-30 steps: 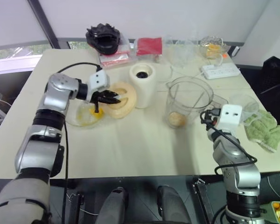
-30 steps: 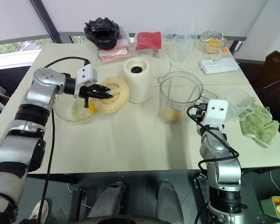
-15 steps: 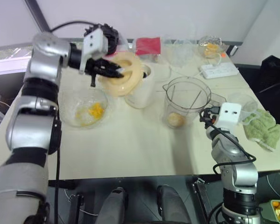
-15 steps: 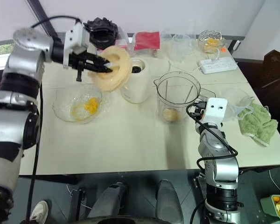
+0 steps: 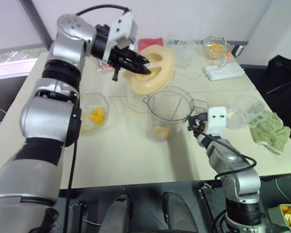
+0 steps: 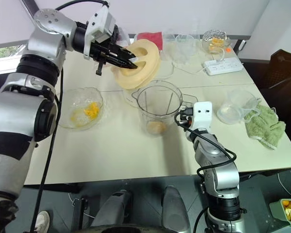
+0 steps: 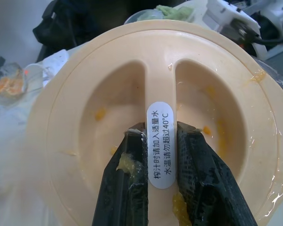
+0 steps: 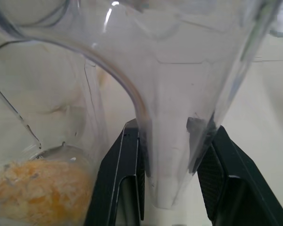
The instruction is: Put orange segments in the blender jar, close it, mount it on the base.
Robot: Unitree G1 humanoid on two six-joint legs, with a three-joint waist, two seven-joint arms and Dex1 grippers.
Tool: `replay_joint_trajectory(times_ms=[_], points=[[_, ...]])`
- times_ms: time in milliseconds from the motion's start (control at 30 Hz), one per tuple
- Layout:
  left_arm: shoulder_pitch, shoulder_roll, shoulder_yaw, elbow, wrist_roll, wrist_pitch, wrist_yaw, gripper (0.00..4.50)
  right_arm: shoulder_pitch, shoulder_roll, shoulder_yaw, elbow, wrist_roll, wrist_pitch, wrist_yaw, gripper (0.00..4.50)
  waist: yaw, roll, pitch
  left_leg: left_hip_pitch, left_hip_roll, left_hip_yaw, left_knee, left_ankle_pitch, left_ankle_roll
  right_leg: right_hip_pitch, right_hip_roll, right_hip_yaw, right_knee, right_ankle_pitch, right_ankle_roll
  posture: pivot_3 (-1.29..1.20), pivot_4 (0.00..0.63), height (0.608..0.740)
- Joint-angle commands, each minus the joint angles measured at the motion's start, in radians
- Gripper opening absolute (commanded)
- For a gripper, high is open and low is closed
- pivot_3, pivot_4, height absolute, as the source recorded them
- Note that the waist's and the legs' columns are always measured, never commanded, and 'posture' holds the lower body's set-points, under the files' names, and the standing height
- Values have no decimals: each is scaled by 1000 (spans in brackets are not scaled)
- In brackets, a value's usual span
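We see one jar (image 6: 158,108) mid-table, its handle pinched by the right gripper (image 8: 172,155), and one lid (image 5: 153,69) raised above it, its ridge pinched by the left gripper (image 7: 161,155).
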Motion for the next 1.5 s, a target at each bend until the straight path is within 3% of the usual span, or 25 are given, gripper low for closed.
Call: replay_joint_trajectory(times_ms=[33, 433, 700, 867, 1033, 1233, 1500], points=[[-54, -2, -25, -13, -39, -20, -4, 273, -24, -7, 8, -94, 16, 7, 23, 918, 0, 0, 0, 0, 0, 0, 0, 0, 0, 0, 0, 0, 0, 0, 0, 0, 150, 740], [-31, 33, -316, -166, -304, 62, -4, 273, -28, -114, 73, -60, -74, 74, 45, 918, 0, 0, 0, 0, 0, 0, 0, 0, 0, 0, 0, 0, 0, 0, 0, 0, 150, 740], [11, 161, -589, -422, -567, 194, -4, 273, -22, -123, 72, -40, -83, 69, 53, 918, 0, 0, 0, 0, 0, 0, 0, 0, 0, 0, 0, 1, 0, 0, 0, 0, 150, 740], [26, 216, -696, -527, -654, 195, -4, 273, -16, -126, 70, -37, -90, 66, 57, 918, 1, 0, 0, 0, 0, 0, 0, 0, 0, 0, 0, 1, 0, 0, 0, 0, 150, 740], [44, 213, -748, -532, -657, 152, -4, 273, -4, -123, 68, -54, -93, 72, 54, 918, 2, 0, 0, 0, 0, 0, 0, 0, 0, 0, 0, 1, 0, 0, 0, 0, 150, 740], [67, 124, -770, -377, -555, 27, -4, 273, 6, -118, 59, -80, -98, 83, 44, 918, 12, 1, -1, 0, 0, 0, 1, 0, 0, 2, 0, 1, -1, 0, 0, 0, 150, 740], [69, -16, -681, -114, -391, -90, -4, 273, 35, -108, 45, -129, -105, 110, 22, 918, 35, 4, -6, 3, -1, 0, 3, 0, 0, 7, 0, 1, -2, 0, 0, 0, 150, 740]])
